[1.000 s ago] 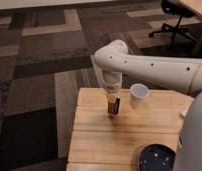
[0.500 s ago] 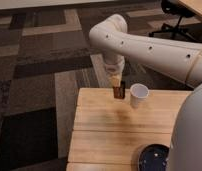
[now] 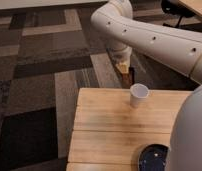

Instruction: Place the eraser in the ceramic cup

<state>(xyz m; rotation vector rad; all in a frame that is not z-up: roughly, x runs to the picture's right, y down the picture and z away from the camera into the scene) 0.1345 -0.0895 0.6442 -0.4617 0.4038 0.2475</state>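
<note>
gripper (image 3: 125, 70): tan, at 11 o'clock above cup
eraser (image 3: 129, 76): dark brown-black, orange-tan patch
ceramic cup (image 3: 138, 95): plain white
plate (image 3: 153, 157): dark blue, pale speckles
table (image 3: 101, 130): light wood planks
arm (image 3: 154, 37): white
carpet (image 3: 39, 60): grey-brown patchwork

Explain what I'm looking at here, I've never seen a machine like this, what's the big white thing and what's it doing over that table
The big white shape is a robot's arm, seen by the robot's single camera looking down at a wooden table. At the arm's tip is the gripper, raised above the table's far edge. It holds a small dark eraser in the air, just behind and left of a white ceramic cup standing upright on the table. A dark blue plate sits at the near edge. The white curve at right is the robot's own body.
</note>
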